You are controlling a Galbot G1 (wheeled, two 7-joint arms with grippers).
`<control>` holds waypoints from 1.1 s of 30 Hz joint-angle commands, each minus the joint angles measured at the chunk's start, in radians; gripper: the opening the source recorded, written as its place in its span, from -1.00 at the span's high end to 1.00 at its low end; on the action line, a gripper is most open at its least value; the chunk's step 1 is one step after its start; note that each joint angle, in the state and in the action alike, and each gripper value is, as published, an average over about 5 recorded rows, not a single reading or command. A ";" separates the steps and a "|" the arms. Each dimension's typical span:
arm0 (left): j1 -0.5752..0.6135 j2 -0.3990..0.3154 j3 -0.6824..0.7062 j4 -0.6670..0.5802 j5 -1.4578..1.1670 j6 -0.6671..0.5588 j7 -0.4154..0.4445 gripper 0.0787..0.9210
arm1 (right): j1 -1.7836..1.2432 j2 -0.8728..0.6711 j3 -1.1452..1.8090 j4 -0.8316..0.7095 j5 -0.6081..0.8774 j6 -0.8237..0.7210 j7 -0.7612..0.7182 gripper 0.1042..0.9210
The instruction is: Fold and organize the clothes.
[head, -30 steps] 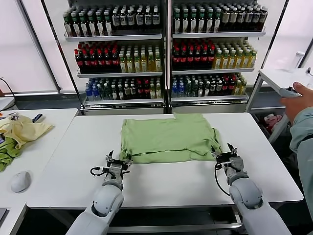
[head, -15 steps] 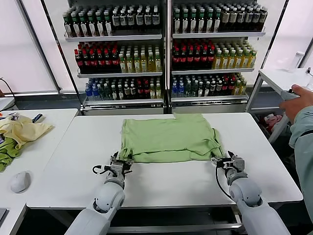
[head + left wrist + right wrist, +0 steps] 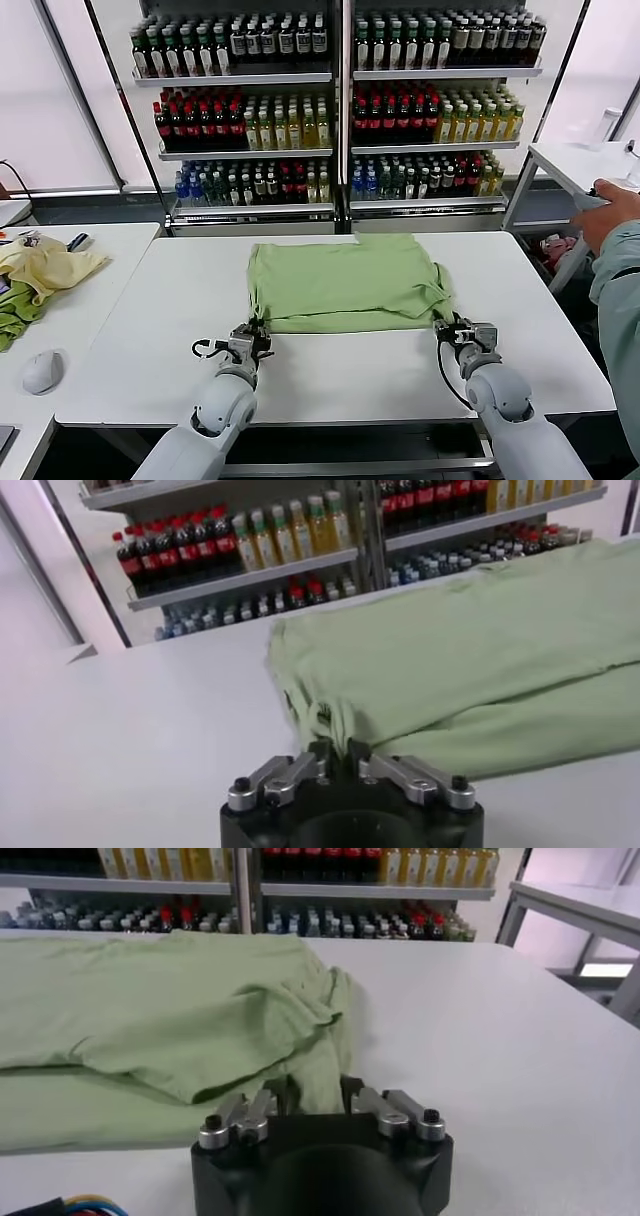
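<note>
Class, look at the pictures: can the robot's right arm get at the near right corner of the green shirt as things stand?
Probably yes. The right gripper sits at the shirt corner already, with bare table around it and nothing between.

The head camera looks down and forward from high up over the white table. It sees the whole green shirt and the drink shelves far behind it.

Each wrist camera sits very low, just above the table and right behind its own gripper, very near the shirt's front edge. Both face the shelves.

All three views share the shirt, the table and the shelves.
</note>
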 commanded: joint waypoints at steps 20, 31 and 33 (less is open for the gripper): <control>0.347 0.132 -0.079 -0.387 -0.014 0.020 -0.011 0.93 | -0.402 -0.077 0.133 0.408 -0.083 0.005 -0.011 0.85; 0.611 0.164 -0.169 -0.554 0.039 0.019 -0.022 0.93 | -0.610 -0.048 0.202 0.543 -0.214 0.018 -0.018 0.85; 0.630 0.164 -0.182 -0.572 0.040 0.022 -0.024 0.93 | -0.625 -0.043 0.208 0.562 -0.223 0.012 -0.021 0.82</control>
